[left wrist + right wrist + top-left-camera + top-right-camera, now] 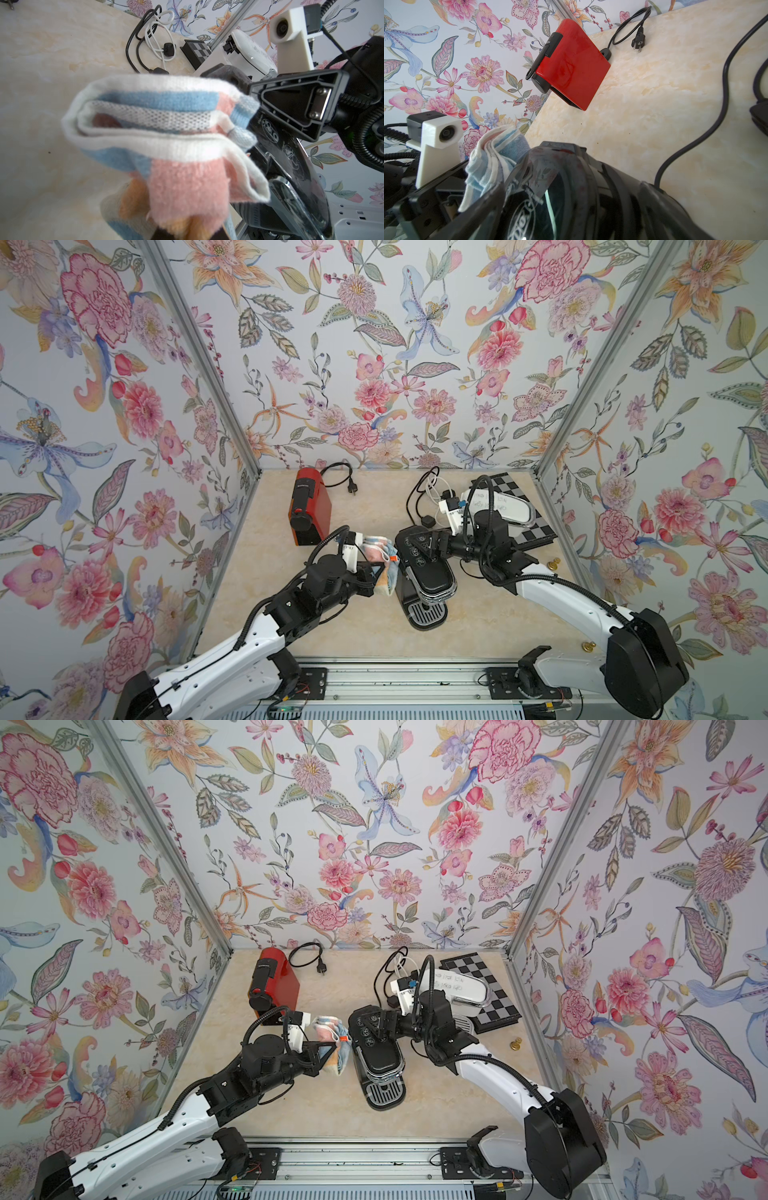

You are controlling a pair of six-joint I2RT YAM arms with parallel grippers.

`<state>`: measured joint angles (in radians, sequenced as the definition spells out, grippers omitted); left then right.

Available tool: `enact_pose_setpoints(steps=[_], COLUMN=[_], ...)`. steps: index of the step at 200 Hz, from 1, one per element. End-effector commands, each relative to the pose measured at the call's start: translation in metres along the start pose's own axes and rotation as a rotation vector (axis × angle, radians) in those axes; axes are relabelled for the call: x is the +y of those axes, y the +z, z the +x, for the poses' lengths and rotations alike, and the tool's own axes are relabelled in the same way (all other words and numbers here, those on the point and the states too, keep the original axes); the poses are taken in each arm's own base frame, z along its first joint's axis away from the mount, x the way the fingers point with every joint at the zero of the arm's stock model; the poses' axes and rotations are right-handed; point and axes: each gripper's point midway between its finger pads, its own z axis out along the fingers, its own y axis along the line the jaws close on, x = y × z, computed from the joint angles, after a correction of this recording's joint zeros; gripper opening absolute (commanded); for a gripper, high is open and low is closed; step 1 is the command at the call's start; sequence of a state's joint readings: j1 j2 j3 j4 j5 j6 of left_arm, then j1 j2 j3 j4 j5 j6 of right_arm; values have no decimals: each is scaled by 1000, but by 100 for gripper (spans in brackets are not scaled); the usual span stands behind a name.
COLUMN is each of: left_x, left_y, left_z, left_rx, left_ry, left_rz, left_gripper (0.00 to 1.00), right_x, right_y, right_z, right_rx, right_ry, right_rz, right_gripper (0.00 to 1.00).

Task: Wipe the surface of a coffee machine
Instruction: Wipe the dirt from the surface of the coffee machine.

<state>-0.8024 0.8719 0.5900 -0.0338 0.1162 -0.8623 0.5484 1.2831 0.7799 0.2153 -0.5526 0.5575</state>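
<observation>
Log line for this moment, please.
left gripper: shut on cloth, at black coffee machine side | right gripper: open, on its top

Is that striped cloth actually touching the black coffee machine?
Touching. In both top views the cloth lies flush against the black coffee machine's side, no gap between.

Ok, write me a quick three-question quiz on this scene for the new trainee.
1. Multiple choice: the left gripper is shut on A) a sponge, B) a striped cloth, C) a plug.
2. True or false: the red coffee machine is the one being wiped.
3. Fill in: the right gripper sits at the top of the ___ coffee machine.
Key: 1 B; 2 false; 3 black.
</observation>
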Motion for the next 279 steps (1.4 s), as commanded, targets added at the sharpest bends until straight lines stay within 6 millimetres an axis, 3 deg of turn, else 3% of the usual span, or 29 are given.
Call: enact_pose_setpoints(steps=[1, 26, 49, 98, 206, 243, 279], left_x=[7, 39, 53, 55, 93, 78, 31], left_y=[10, 26, 37, 62, 95, 100, 85], left_z=[-2, 8, 11, 38, 101, 86, 26], left_rx=[0, 19, 12, 103, 274, 244, 121], left_ry=[18, -60, -96, -80, -87, -94, -33], left_rz=[-17, -71, -68, 2, -70, -21, 82], left_gripper=[0, 0, 0, 0, 0, 0, 0], right_x=[-39, -42, -42, -44, -47, -47, -48], right_y=[7, 6, 6, 5, 7, 6, 6], right_z=[82, 86, 87, 89, 90, 90, 91], right_rx=[257, 263, 264, 268, 275, 275, 278], right_ry=[126, 133, 135, 141, 149, 151, 154], right_rz=[115, 124, 125, 126, 129, 130, 130], right_gripper=[100, 100, 100, 100, 100, 100, 100])
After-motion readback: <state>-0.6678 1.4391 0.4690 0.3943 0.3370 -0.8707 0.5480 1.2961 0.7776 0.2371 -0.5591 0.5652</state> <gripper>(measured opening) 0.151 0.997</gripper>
